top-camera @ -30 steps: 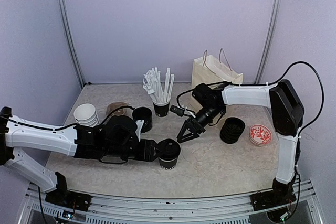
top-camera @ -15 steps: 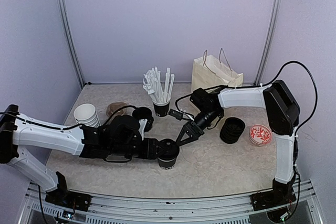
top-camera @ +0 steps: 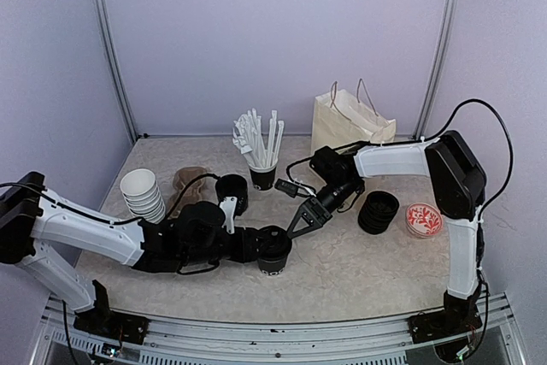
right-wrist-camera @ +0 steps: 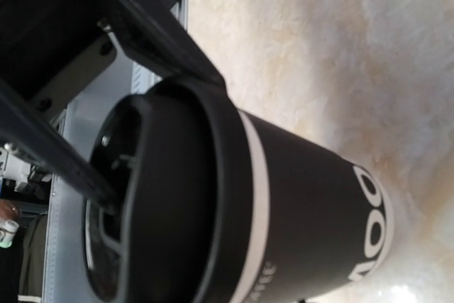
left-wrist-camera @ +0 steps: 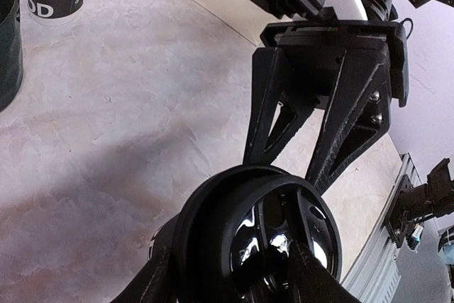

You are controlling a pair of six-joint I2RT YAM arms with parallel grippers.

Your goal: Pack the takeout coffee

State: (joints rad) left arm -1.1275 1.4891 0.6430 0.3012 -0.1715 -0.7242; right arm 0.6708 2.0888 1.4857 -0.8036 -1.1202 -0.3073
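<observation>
The black cup (top-camera: 274, 258) with its lid (top-camera: 274, 237) stood on the surface (top-camera: 359, 267), near the front edge. The left hand (top-camera: 259, 245) had a finger on each side of the lid's rim. The right hand (top-camera: 293, 230) was at the lid's far edge, one finger on each side of the rim. I could not tell if it was pinching the lid.

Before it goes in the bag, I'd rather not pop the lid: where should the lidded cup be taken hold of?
By the paper wall of the lidded cup, just under the lid, coming in level from the side. It stands upright and tapers downward, so the lid's rim stops a slip. The left tool flanks it from the left.
</observation>
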